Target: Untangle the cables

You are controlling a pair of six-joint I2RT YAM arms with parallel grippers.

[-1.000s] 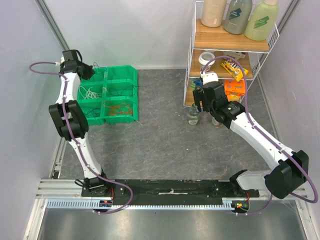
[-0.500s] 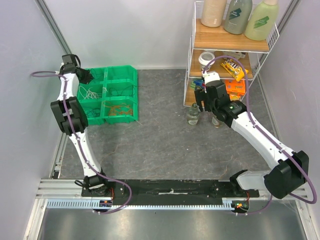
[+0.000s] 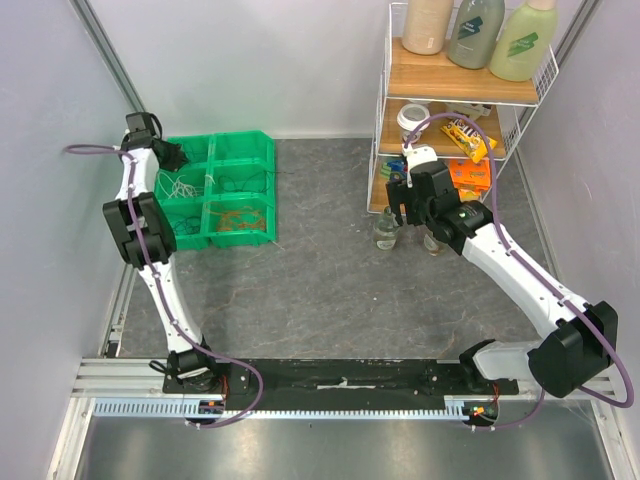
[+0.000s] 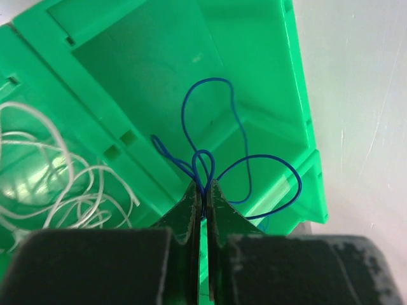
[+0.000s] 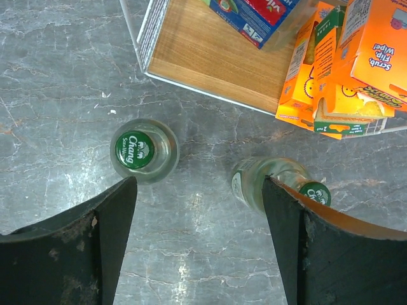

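Jaws of the left gripper (image 4: 203, 190) were clenched on a blue cable (image 4: 208, 79) looping above the green bin (image 4: 280, 95); white cables (image 4: 95, 190) lay in its neighbouring compartment. Well away from the bin, the right gripper (image 5: 200, 203) gaped, empty.

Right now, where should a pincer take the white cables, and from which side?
Probably take the white cables where their loops bunch together, coming straight down from above. They lie loose and flat in an open-topped compartment of the bin, and its walls block any approach from the side.

Blue cable (image 4: 210, 136) in tool (image 4: 203, 194)
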